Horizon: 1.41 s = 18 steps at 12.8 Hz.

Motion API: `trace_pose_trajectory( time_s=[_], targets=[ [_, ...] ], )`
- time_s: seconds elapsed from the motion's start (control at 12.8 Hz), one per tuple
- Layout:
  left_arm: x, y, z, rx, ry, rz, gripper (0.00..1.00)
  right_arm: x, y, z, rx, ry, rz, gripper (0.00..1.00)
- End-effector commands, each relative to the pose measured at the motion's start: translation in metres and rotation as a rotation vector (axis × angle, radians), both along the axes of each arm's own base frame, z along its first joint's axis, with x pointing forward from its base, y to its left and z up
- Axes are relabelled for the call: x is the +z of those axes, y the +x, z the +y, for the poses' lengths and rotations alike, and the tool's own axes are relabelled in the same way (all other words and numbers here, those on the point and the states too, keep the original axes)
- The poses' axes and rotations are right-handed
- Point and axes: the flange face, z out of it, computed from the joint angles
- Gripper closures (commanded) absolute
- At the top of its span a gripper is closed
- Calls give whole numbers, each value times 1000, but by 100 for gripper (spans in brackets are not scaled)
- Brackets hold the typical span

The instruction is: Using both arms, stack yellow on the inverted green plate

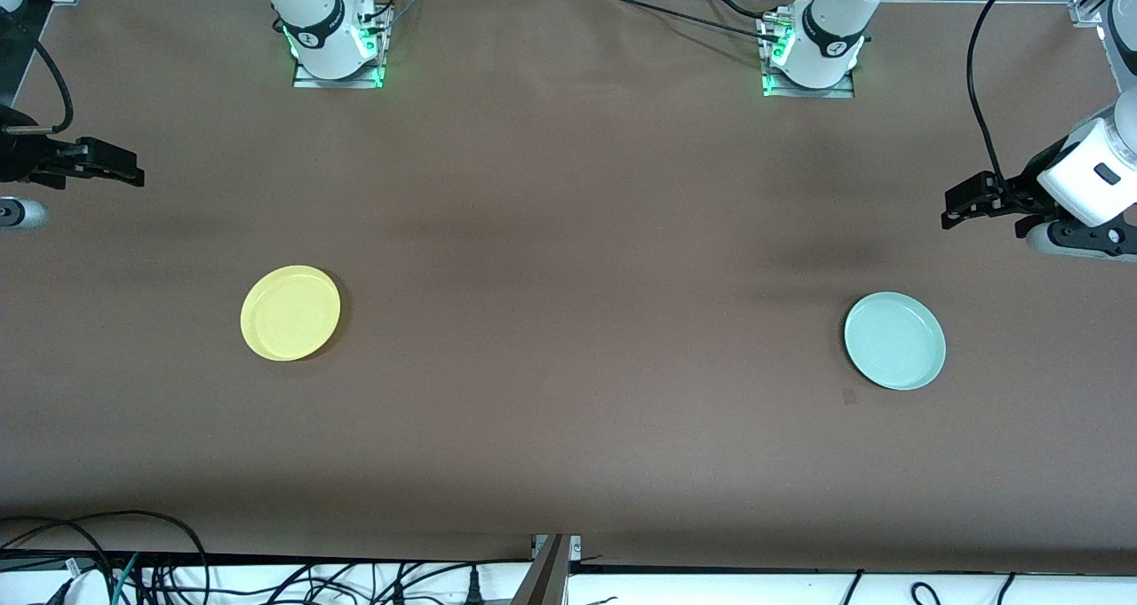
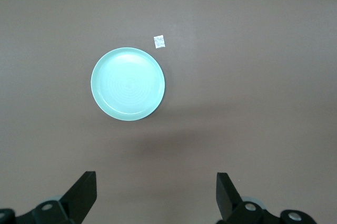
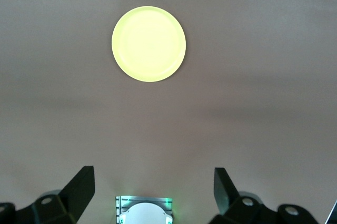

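The yellow plate lies rim up on the brown table toward the right arm's end; it also shows in the right wrist view. The pale green plate lies rim up toward the left arm's end; it also shows in the left wrist view. The plates are far apart. My left gripper hangs high over the table's edge, well clear of the green plate, open and empty. My right gripper hangs high over its own end, away from the yellow plate, open and empty.
The two arm bases stand along the table's edge farthest from the front camera. A small square scrap lies on the table beside the green plate. Cables run along the edge nearest the front camera.
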Motion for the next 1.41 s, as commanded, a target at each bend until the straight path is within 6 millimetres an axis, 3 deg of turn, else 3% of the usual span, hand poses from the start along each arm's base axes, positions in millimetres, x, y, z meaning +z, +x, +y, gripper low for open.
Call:
trace_pose_trajectory(
  time_s=[0.0,0.16,1.33],
  targets=[
    [11,-12,-2,-35,-25,10,0,4,1,-1,-12,7,-6,0],
    [10,-2,2,-23,-56,6,0,4,1,-1,-12,7,-6,0],
    [0,-1,-1,-23,-47,28,0,4,2,-1,-12,7,-8,0]
  ],
)
